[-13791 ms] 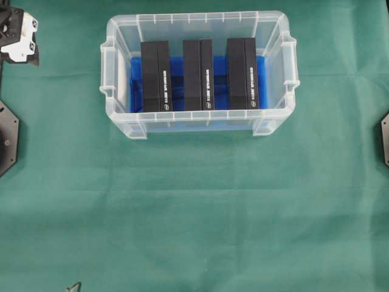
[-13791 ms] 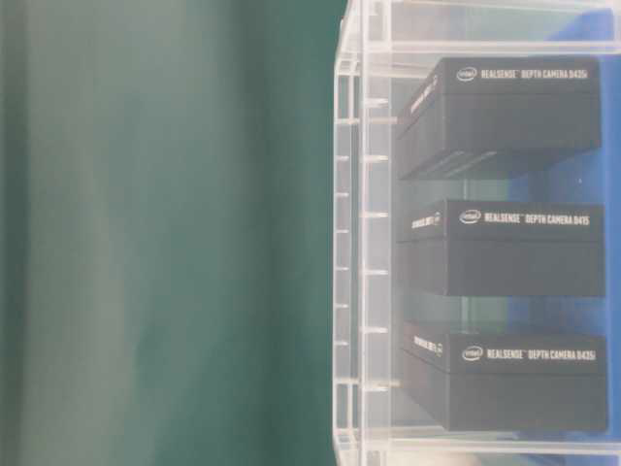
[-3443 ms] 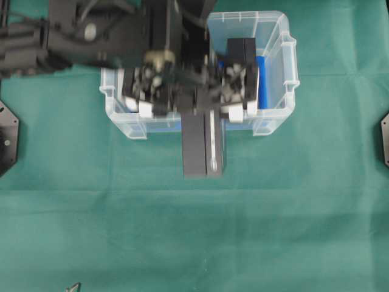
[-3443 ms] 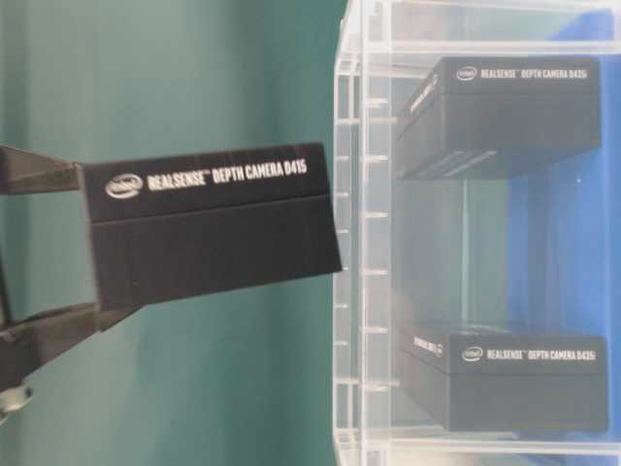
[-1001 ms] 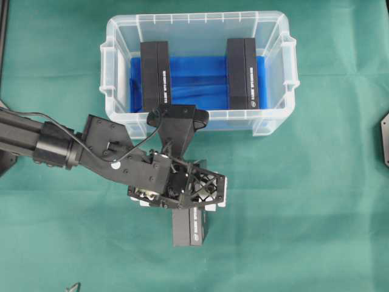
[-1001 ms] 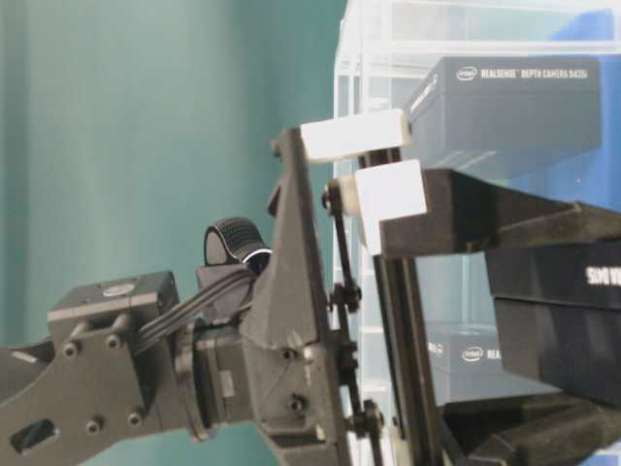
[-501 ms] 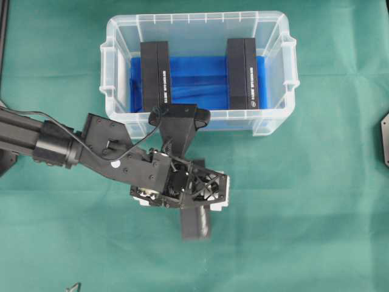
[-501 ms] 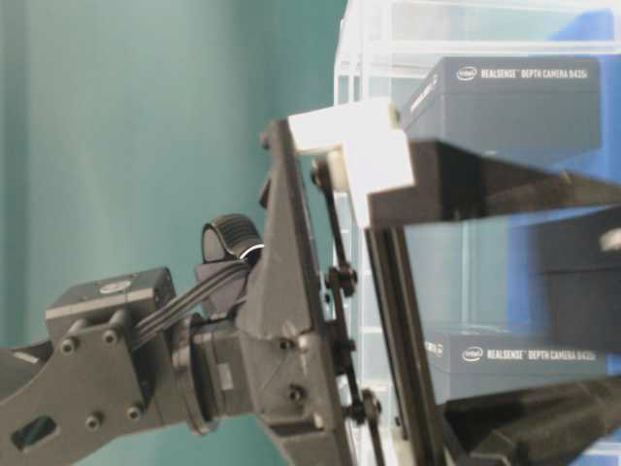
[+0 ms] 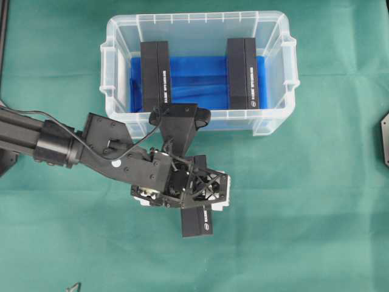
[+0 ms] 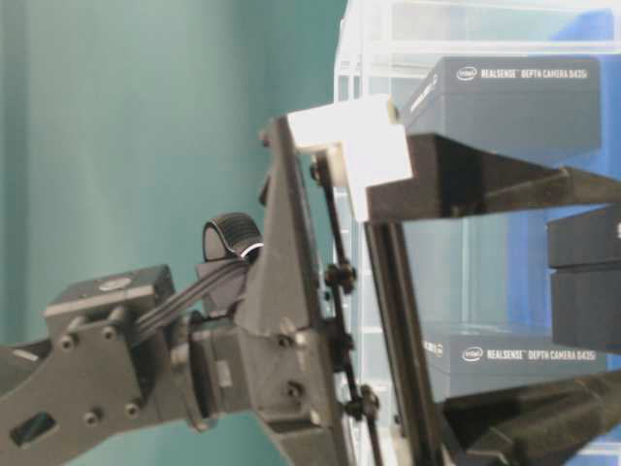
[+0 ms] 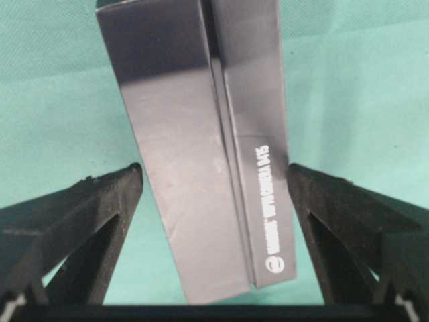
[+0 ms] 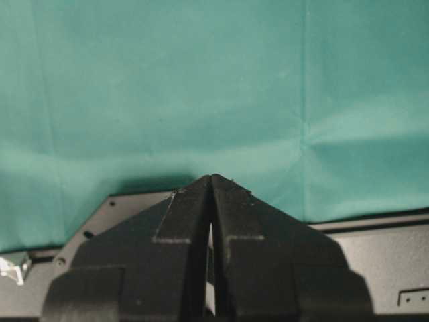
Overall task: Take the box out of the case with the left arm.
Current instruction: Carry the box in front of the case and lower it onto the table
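Observation:
A black box (image 9: 197, 222) with white lettering lies on the green cloth in front of the case (image 9: 194, 17), outside it. My left gripper (image 9: 196, 205) hangs over the box's middle. In the left wrist view the box (image 11: 201, 147) sits slightly skewed between the spread jaws of the left gripper (image 11: 213, 173), with green cloth showing beside the left jaw. The left gripper is open. From table level the two black fingers (image 10: 485, 184) stand wide apart around the box (image 10: 582, 291). My right gripper (image 12: 211, 178) is shut on nothing.
Two more black boxes (image 9: 156, 76) (image 9: 243, 73) stand in the case on its blue lining, at the left and right ends. The left arm (image 9: 55, 143) reaches in from the left edge. A black mount (image 9: 385, 140) sits at the right edge.
The left jaws have spread wide and let the box go. The box has settled a little to the right on the cloth and now lies skewed.

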